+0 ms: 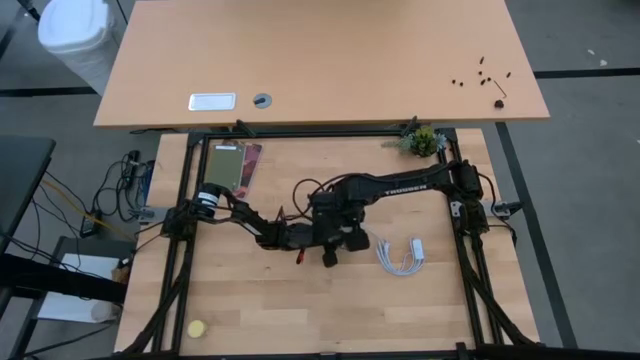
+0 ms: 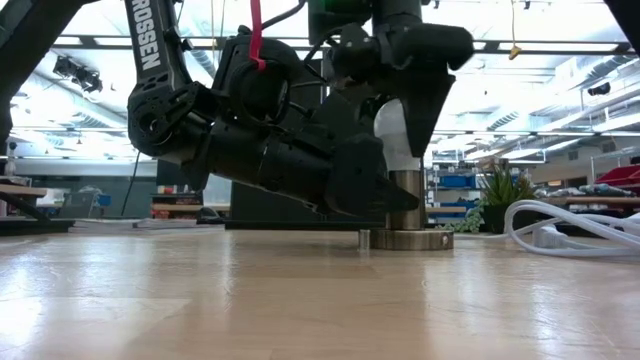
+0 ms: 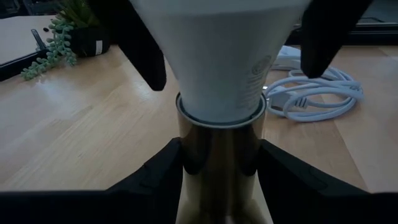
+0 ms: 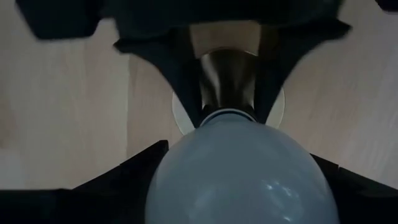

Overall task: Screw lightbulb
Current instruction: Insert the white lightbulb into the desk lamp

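Overhead, both arms meet at the middle of the wooden table (image 1: 250, 300): the left gripper (image 1: 300, 238) reaches in from the left, the right gripper (image 1: 338, 240) from the right, and a coiled white cable (image 1: 403, 255) lies just beside them. The bulb itself is hidden under the arms in this view.

Level with the tabletop, the lightbulb (image 2: 396, 135) stands upright in a brass socket (image 2: 405, 212) on a round base, with the left gripper (image 2: 385, 200) low at the socket and the right gripper (image 2: 400, 90) above, around the bulb.

From the left wrist, the left gripper's fingers (image 3: 155, 177) pinch the brass socket (image 3: 221, 168) on both sides, the white lightbulb (image 3: 221, 56) seated in its top.

From the right wrist, the right gripper's fingers (image 4: 118, 180) stand spread on either side of the lightbulb (image 4: 239, 171), with no gap showing at either side.
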You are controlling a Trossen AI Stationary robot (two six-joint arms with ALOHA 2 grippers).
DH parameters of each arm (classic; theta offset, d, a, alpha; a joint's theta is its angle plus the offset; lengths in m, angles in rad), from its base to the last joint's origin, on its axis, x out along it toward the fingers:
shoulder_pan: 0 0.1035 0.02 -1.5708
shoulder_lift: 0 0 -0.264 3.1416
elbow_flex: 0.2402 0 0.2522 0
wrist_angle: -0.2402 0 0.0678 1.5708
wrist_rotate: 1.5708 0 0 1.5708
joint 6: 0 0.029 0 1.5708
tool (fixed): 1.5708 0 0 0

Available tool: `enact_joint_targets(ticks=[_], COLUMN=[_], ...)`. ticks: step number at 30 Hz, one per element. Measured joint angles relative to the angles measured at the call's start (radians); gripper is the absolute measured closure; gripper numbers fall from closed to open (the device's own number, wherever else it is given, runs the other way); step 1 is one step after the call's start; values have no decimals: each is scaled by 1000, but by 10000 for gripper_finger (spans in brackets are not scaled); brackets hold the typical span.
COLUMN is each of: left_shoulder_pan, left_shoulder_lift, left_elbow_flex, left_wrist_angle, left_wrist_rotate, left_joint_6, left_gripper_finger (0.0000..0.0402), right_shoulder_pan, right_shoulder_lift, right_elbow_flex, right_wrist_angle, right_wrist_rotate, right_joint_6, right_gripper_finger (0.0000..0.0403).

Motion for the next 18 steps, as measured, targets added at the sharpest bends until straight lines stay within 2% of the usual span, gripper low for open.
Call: enact_joint_targets(ticks=[4, 7, 11, 15, 18], left_shoulder_pan=[0, 0, 0, 0, 0], left_shoulder_lift=[0, 0, 0, 0, 0], left_elbow_flex=[0, 0, 0, 0, 0], left_wrist_angle=[0, 0, 0, 0, 0], left_wrist_rotate=[0, 0, -3, -3, -2], left_joint_6=[0, 0, 0, 0, 0], left_gripper_finger=[215, 215, 215, 215, 215], right_shoulder_pan=[15, 36, 51, 55, 55], right_shoulder_lift=[0, 0, 0, 0, 0], right_elbow_flex=[0, 0, 0, 0, 0], right_wrist_angle=[2, 8, 17, 16, 16], right_wrist_rotate=[41, 110, 176, 184, 187], right_joint_6=[-176, -226, -228, -213, -132], right_gripper_finger=[106, 111, 130, 146, 144])
